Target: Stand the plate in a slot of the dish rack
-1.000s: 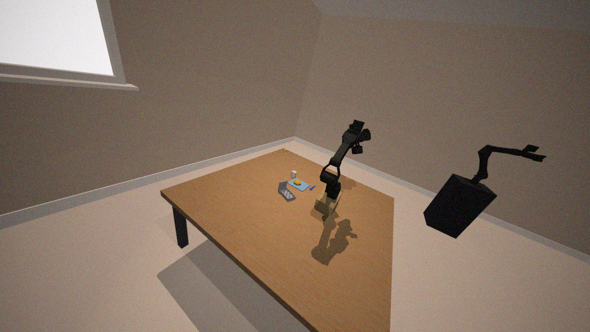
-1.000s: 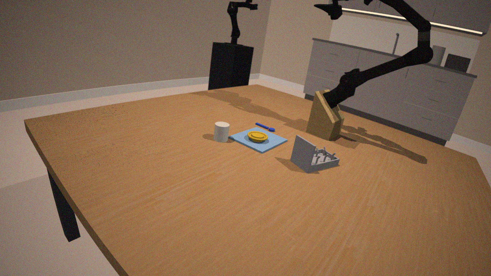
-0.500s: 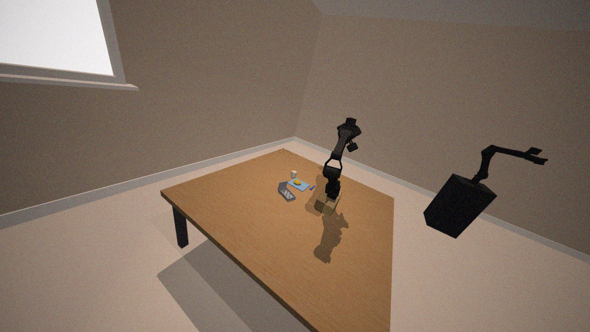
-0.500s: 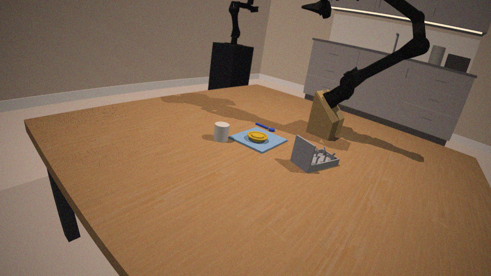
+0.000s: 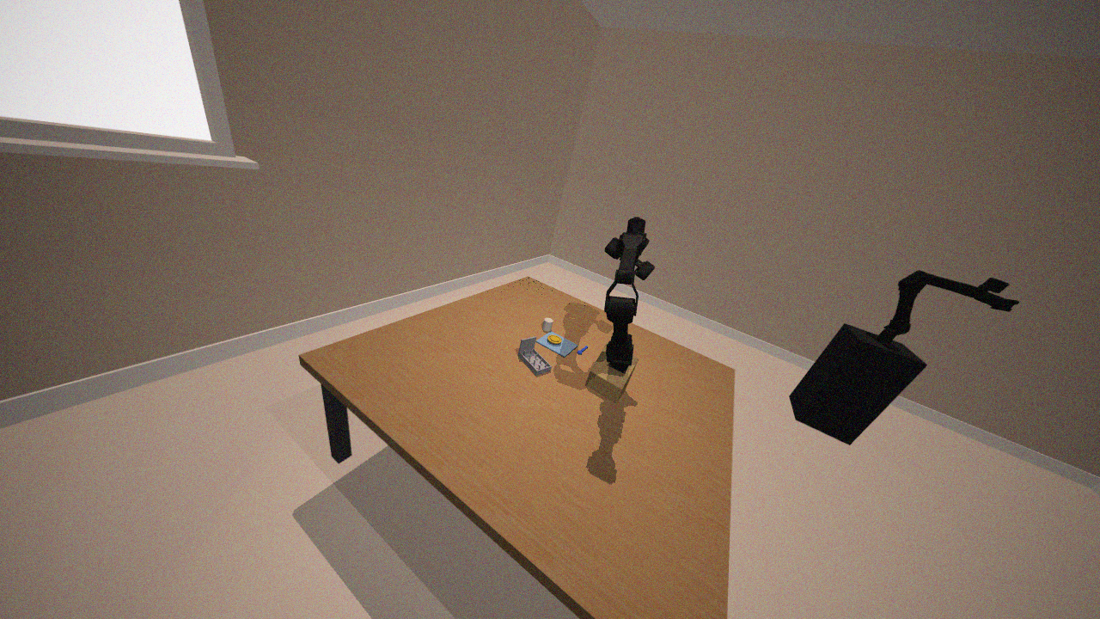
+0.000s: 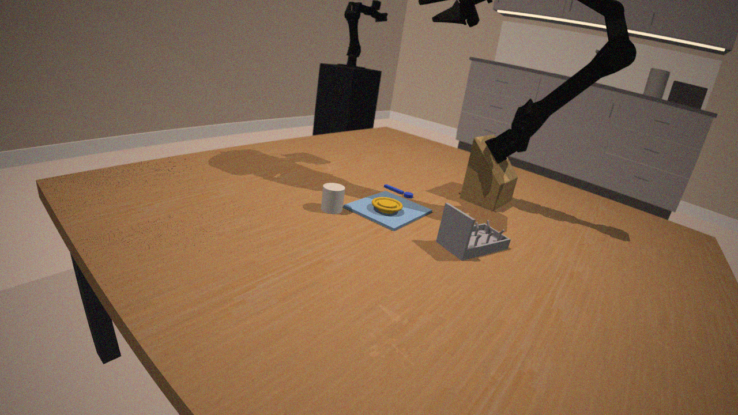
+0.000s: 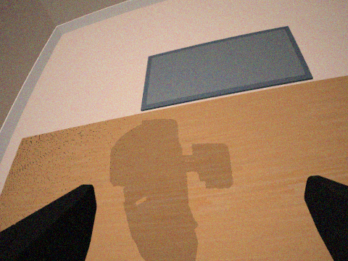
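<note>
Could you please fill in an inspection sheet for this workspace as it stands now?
Surface: wooden table, carrying items and the arm's shadow.
Job's things: yellow plate lying flat on a blue mat; grey dish rack beside it, slots without a plate.
Clutter: white cup; blue spoon behind the mat.
Gripper: gripper open, holding nothing, raised high above the table.
Cables: nothing seen.
Surroundings: grey cabinets; second arm on a black pedestal; window.
</note>
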{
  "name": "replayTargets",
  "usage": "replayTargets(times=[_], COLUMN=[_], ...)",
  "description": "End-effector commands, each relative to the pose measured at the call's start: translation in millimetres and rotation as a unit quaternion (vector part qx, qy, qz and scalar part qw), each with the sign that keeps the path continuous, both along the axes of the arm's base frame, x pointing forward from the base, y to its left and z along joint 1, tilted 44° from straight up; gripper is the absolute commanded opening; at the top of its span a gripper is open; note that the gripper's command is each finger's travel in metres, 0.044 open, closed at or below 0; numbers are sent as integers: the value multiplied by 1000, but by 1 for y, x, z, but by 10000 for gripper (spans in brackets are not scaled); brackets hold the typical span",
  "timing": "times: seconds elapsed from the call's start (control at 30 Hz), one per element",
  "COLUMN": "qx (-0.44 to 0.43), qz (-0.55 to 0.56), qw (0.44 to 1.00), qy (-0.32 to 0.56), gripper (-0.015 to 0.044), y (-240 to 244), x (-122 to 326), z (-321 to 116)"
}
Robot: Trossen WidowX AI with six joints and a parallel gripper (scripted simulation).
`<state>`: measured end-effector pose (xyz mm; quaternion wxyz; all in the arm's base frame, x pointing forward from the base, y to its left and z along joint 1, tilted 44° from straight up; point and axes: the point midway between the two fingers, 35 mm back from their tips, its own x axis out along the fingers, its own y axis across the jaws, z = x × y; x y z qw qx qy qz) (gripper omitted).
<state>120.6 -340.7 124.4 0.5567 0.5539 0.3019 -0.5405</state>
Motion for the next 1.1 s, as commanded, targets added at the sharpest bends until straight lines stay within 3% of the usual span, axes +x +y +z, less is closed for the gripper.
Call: replayTargets(times=[0.0, 0.5, 1.07], qx=[23, 86, 144], qz=[83, 324, 567], qw=[996, 942, 810], qy=[4, 2, -37], gripper=[400, 400, 400], y=[9, 48, 109], x=[22, 83, 140], z=[-11, -44, -77])
